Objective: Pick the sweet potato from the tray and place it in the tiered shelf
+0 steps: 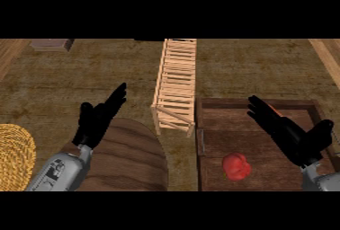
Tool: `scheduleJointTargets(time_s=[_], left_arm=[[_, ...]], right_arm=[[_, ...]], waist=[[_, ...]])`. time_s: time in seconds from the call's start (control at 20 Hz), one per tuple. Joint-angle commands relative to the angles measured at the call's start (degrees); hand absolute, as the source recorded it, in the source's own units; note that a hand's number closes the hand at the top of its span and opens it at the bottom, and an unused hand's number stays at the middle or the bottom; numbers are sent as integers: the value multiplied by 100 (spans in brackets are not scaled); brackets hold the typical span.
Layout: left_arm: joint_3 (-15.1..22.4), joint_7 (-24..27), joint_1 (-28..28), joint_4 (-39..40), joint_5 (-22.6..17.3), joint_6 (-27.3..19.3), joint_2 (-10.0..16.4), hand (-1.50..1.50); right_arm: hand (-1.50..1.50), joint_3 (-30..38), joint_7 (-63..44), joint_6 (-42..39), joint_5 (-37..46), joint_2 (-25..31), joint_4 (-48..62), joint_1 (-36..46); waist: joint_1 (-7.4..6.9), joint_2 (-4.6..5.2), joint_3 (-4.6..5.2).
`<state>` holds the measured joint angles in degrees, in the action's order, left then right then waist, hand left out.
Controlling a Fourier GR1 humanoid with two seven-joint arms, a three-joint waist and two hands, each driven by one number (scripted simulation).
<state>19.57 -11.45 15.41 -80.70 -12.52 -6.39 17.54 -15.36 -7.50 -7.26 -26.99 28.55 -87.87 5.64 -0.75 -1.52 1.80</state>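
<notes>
Currently we find the sweet potato (237,166), a red lumpy piece, lying on the floor of the tray (219,108), in the tray's near part and closer to its left wall. The right hand (295,137) is over the tray's right half, fingers straight and spread, holding nothing. The sweet potato lies apart from it, to the left of its wrist.

The left hand (96,119), also open with straight fingers, shows well to the left of the tray, above a dark rounded wooden object (133,157).

The tiered shelf (176,85), made of pale slats, begins just beside the tray's far left corner and runs away from it. Both rest on a worn brown counter (266,67).

Far left of the tray, a yellow woven item (13,157) is cut off by the view's edge. The tray's near edge is also out of view. We cannot identify an orange streak beside the right hand's fingers.
</notes>
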Motion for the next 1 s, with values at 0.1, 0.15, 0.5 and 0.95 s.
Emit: scheduleJointTargets(time_s=[0.1, 0.15, 0.5, 0.95], left_arm=[[-546, 313, -192, -461, 127, -573, 116, 0], [-766, 382, -17, -473, 161, -737, 164, 0], [-1325, 549, -559, -943, 136, -1166, 268, 0], [-1227, 756, -1028, -1094, 154, -1102, 123, 0]], right_arm=[[150, 211, 353, -1058, -196, 337, -135, 930], [150, 294, 584, -1420, -295, 454, -131, 1092], [-150, 1119, 1227, -2476, -977, 471, 1481, 1880], [-150, 1324, 1580, -5068, -191, 2374, 1209, 2578]], waist=[[-203, 136, -184], [-256, 143, -190], [-150, 185, -190], [-62, 158, -180]])
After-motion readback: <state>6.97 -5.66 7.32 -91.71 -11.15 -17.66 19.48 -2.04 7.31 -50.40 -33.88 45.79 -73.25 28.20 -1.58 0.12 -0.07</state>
